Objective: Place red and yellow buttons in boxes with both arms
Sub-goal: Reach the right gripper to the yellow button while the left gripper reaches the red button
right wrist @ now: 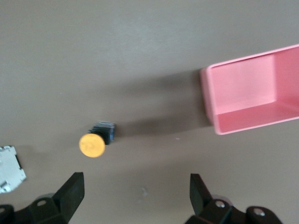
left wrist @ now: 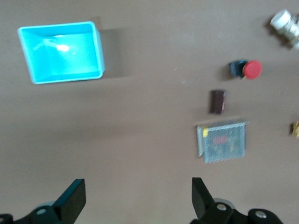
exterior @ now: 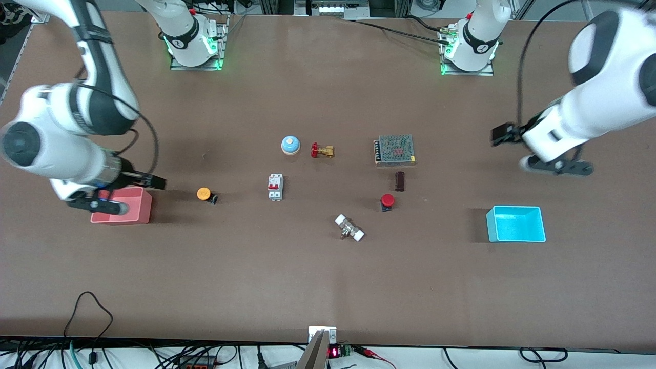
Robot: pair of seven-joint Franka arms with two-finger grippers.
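Note:
The yellow button [exterior: 204, 193] stands upright on the table beside the pink-red box [exterior: 139, 219], toward the right arm's end; the right wrist view shows the button [right wrist: 91, 145] and the box [right wrist: 243, 122]. The red button [exterior: 387, 200] stands mid-table and shows in the left wrist view [left wrist: 252, 69]. The cyan box [exterior: 490, 225] is toward the left arm's end and also shows there [left wrist: 65, 77]. My right gripper [exterior: 105, 205] hangs open and empty over bare table near the yellow button. My left gripper [exterior: 556, 166] hangs open and empty over bare table [left wrist: 138, 189].
Mid-table are a blue bell [exterior: 290, 145], a brass valve with a red handwheel [exterior: 322, 150], a mesh-covered power supply [exterior: 394, 150], a white circuit breaker [exterior: 275, 187], a small dark block [exterior: 400, 181] and a white-ended fitting [exterior: 349, 228].

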